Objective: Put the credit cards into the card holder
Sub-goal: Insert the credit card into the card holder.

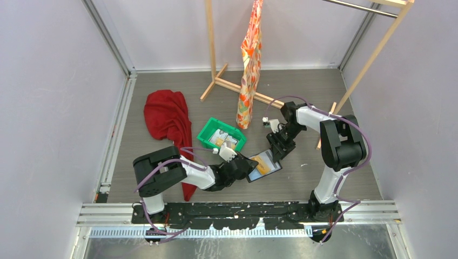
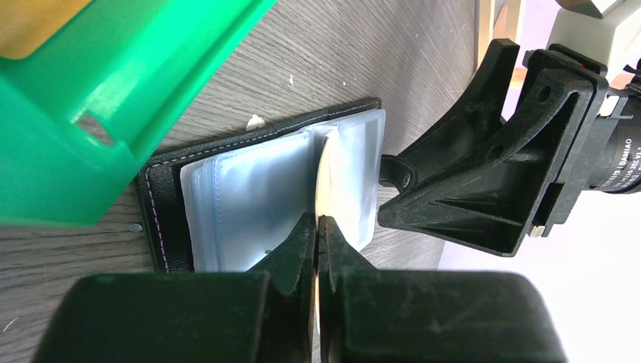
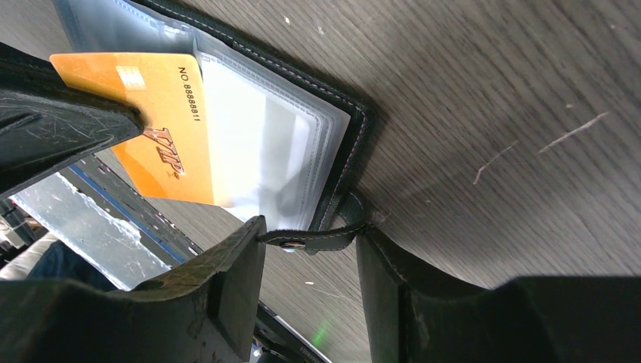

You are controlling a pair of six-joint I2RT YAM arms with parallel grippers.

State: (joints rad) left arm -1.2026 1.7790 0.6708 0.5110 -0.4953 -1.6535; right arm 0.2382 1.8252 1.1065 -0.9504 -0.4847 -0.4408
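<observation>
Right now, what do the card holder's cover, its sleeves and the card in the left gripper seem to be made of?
Card holder: cover looks like black leather or imitation, matte, pale stitching along the edge. Sleeves: clear soft plastic, glossy, layered. Orange card in the left gripper: likely thin stiff plastic, glossy, printed number.

Black joints [image 1: 337, 143], white links [image 1: 312, 116], purple cables [image 1: 359, 135]; scuffed black left pincer [image 2: 317, 221].

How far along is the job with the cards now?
Done: no card visibly sits fully inside the card holder. In hand: the left claw pinches an orange card at its clear sleeves; the right claw straddles the snap tab. Left: seating this card, then the cards in the green tray.
</observation>
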